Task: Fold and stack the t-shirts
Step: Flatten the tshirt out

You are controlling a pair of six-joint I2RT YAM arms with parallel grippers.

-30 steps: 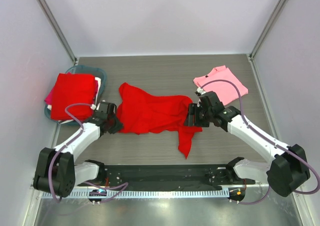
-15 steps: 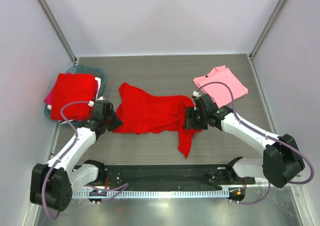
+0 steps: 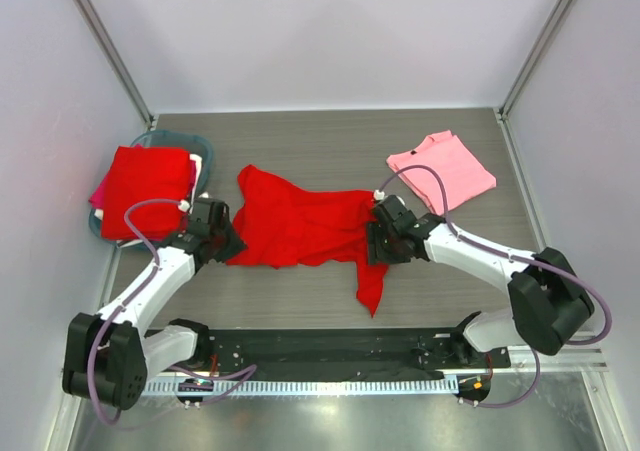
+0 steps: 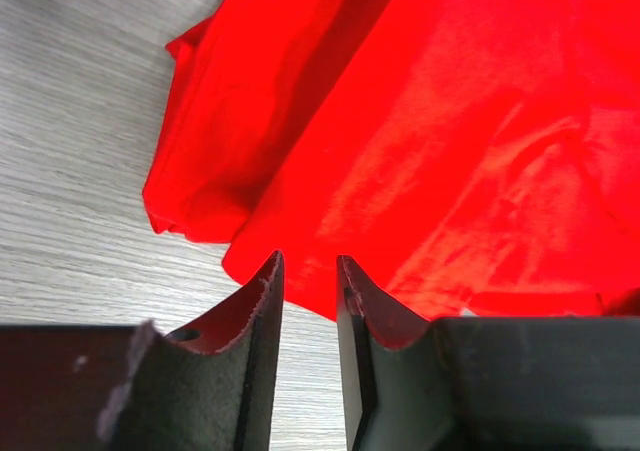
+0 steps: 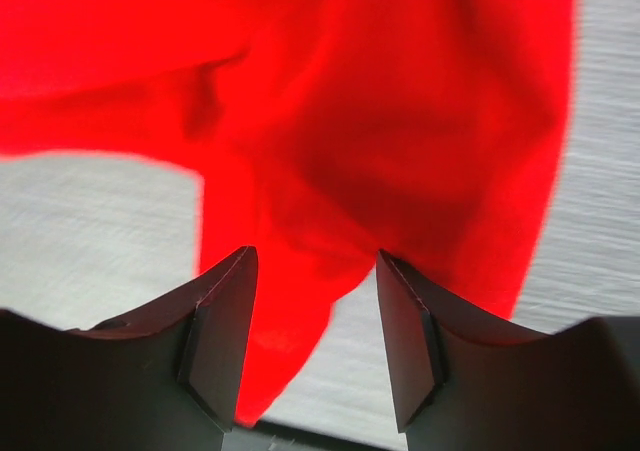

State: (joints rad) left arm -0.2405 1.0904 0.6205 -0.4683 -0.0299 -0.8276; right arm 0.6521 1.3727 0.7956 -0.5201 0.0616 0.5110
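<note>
A crumpled bright red t-shirt (image 3: 300,226) lies spread over the table's middle, one sleeve trailing toward the near edge. My left gripper (image 3: 228,243) sits at its left corner. In the left wrist view the left gripper (image 4: 308,266) is open by a narrow gap with nothing in it, the red t-shirt's (image 4: 430,141) edge just past the tips. My right gripper (image 3: 372,241) hovers over the shirt's right edge. In the right wrist view the right gripper (image 5: 315,261) is wide open above the red cloth (image 5: 380,121). A light pink t-shirt (image 3: 445,166) lies flat at the back right.
A teal basin (image 3: 200,146) stands at the far left, with a folded red t-shirt (image 3: 148,189) on top and magenta and white cloth peeking out beneath. A black rail (image 3: 320,346) runs along the near edge. Metal posts and white walls frame the table.
The left jaws shut and then parted a little. The right gripper came down over the shirt's right edge.
</note>
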